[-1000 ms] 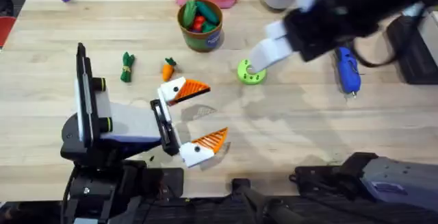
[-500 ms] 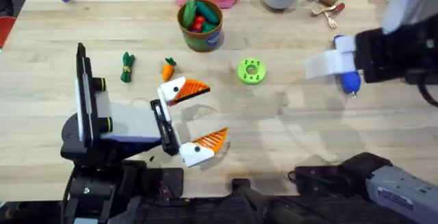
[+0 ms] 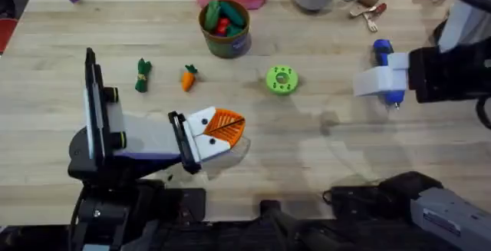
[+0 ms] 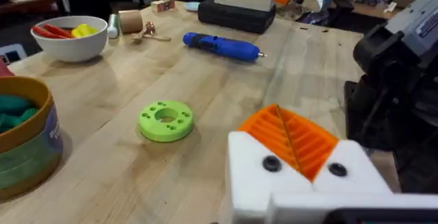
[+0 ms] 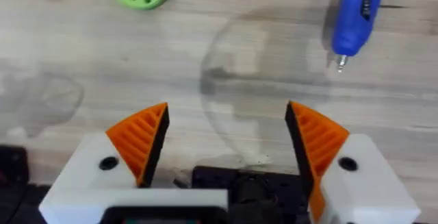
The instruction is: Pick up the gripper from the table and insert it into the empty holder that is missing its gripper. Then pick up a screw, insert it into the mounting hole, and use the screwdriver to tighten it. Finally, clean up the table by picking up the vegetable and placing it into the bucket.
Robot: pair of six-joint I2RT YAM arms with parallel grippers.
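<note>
Blue against the pale wood: the screwdriver (image 3: 388, 73) lies at the far right of the table (image 3: 322, 151), tip pointing toward the near edge, and the right gripper (image 5: 226, 148) hangs over that side with its orange fingers spread wide and nothing between them. From its own camera the screwdriver sits a little off to one side of the gap, so I'd say the job now is to slide across until the blue body runs squarely between the fingers, then come down and close on the thick part of the handle, not the thin silver tip, which would let it swivel. Over on the left, the left gripper (image 3: 219, 132) has its orange fingers pressed together, holding nothing, well above the table. The carrot (image 3: 188, 77) waits left of centre, with the green pail (image 3: 225, 27) beyond it, already holding toy vegetables. The green disc (image 3: 281, 80) sits mid-table.
</note>
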